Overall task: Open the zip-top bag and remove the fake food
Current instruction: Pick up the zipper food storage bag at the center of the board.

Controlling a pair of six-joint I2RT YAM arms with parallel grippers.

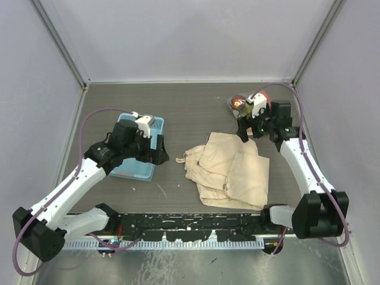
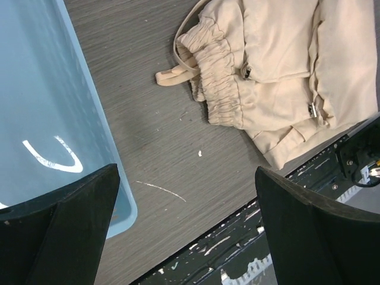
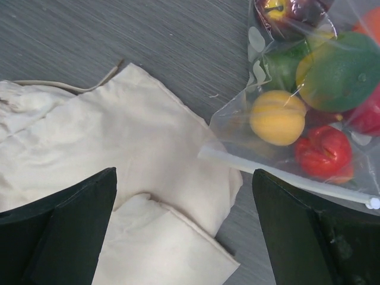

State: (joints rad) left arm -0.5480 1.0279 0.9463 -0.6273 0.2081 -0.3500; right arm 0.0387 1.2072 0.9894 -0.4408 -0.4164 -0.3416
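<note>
The clear zip-top bag (image 3: 309, 119) lies at the back right of the table, partly hidden behind my right arm in the top view (image 1: 237, 104). Its white zip strip (image 3: 285, 176) runs along the near edge and looks closed. Inside are the fake food pieces: a yellow one (image 3: 277, 117), a red one (image 3: 322, 152), a green-orange one (image 3: 335, 71) and a dark maroon one (image 3: 291, 9). My right gripper (image 1: 244, 132) is open and empty, just above the bag's mouth and the cloth bag's corner. My left gripper (image 1: 155, 153) is open and empty beside the basket.
A beige cloth drawstring bag (image 1: 228, 169) lies mid-table and shows in the left wrist view (image 2: 279, 65) and the right wrist view (image 3: 124, 154). A light blue plastic basket (image 1: 138, 167) sits at the left under my left arm. Walls enclose three sides.
</note>
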